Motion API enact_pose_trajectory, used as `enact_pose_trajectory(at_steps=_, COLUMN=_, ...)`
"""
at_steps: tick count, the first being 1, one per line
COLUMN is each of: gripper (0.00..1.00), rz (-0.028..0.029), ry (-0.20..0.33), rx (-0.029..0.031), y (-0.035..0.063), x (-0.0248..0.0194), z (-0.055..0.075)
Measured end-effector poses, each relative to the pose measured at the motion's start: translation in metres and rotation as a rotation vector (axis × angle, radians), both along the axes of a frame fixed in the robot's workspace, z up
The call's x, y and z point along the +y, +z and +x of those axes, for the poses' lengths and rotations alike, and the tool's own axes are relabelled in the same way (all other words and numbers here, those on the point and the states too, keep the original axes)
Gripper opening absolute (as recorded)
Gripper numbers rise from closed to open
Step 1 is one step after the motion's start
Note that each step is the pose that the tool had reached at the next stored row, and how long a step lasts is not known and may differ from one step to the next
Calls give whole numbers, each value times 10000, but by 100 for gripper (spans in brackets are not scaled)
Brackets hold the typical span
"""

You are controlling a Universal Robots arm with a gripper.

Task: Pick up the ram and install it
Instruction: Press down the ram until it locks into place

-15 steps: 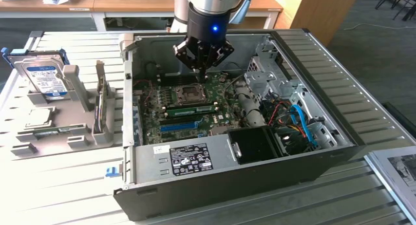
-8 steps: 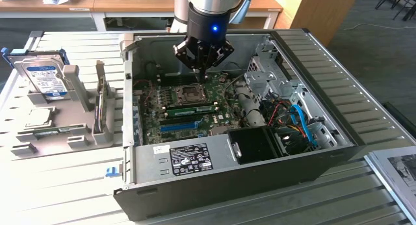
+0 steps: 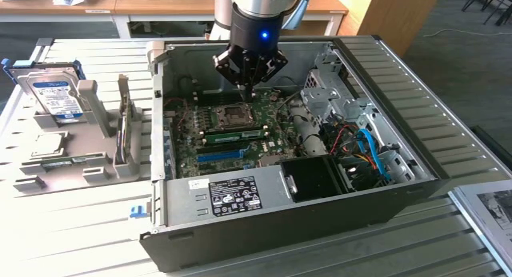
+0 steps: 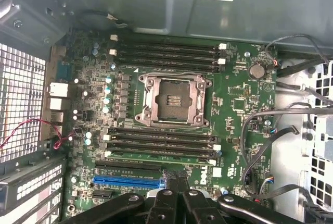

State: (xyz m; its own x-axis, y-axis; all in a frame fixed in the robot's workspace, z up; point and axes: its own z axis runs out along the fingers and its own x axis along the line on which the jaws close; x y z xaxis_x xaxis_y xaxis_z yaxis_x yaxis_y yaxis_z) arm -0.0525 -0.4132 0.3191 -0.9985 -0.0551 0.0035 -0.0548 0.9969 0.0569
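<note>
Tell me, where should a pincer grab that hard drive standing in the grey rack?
Probably by its upper half, pinching the two flat faces, coming from above: the hard drive stands upright in the grey rack, its bottom sunk in a slot.

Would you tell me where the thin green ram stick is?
In the exterior view, the ram stands slotted into the motherboard beside the empty CPU socket, inside the open case.

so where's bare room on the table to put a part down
Free: the slatted grey table in front of the open black computer case, and behind the grey parts holder. Crowded: inside the case, around the blue and red cables.
</note>
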Motion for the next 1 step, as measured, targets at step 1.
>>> enact_pose_trajectory(at_steps=1, gripper=10, rz=0, ry=0, rx=-1, y=0, x=0, z=0)
